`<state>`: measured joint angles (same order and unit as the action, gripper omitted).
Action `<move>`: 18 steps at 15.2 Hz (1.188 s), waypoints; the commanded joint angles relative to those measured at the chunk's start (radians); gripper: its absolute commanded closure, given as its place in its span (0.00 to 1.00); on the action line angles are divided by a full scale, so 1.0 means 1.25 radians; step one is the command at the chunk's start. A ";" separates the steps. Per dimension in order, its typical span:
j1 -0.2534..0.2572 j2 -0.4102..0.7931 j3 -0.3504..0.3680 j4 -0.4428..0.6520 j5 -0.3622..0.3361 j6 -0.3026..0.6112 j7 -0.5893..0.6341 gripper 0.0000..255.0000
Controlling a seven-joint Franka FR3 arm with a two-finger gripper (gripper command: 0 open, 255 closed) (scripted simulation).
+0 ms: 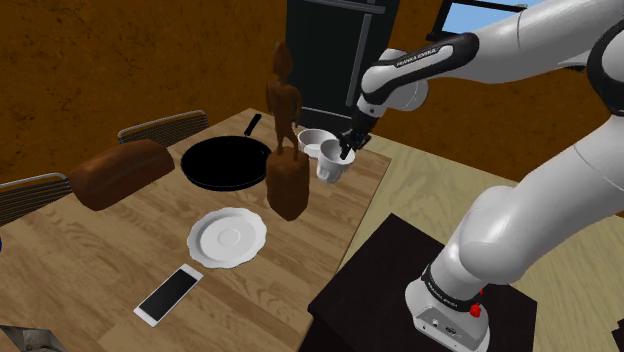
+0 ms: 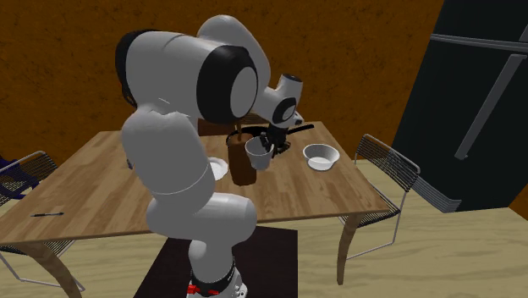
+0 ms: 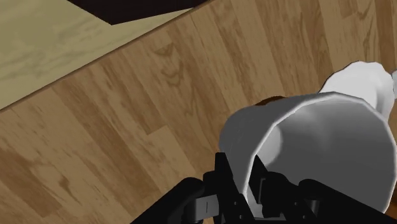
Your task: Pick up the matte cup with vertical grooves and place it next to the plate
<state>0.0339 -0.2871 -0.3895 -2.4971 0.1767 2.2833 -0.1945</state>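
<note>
White cup (image 1: 330, 168): pinched at the rim by the gripper (image 1: 343, 155), at 2 o'clock from the plate (image 1: 228, 237) in the shoulder view, well apart from it.
Gripper state: clenched on the cup wall, one finger (image 3: 224, 175) outside and the other inside the mouth, as seen in the wrist view.
Neighbours: white bowl (image 1: 314, 140) just beside the cup at 11 o'clock; brown carved figure (image 1: 287, 150) at 9 o'clock, between cup and frying pan (image 1: 225, 162).
Done: grasp made; cup lifted clear of the wooden table (image 1: 120, 250).
Left: carry toward 8 o'clock past the figure, set down beside the plate, release.
Long axis: base to mouth, near vertical.
Pointing: mouth toward 12 o'clock, base toward the table; slight lean, not separable from camera roll.
Grooves: not discernible.
</note>
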 commanded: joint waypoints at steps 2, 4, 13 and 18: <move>0.018 -0.042 0.049 -0.046 -0.004 0.017 0.070 1.00; 0.032 -0.064 0.082 -0.071 -0.002 0.029 0.115 1.00; 0.113 -0.115 0.234 -0.136 0.037 0.078 0.311 1.00; 0.163 -0.106 0.320 -0.135 0.065 0.105 0.421 1.00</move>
<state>0.2257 -0.4225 -0.0097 -2.6655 0.2509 2.4059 0.3044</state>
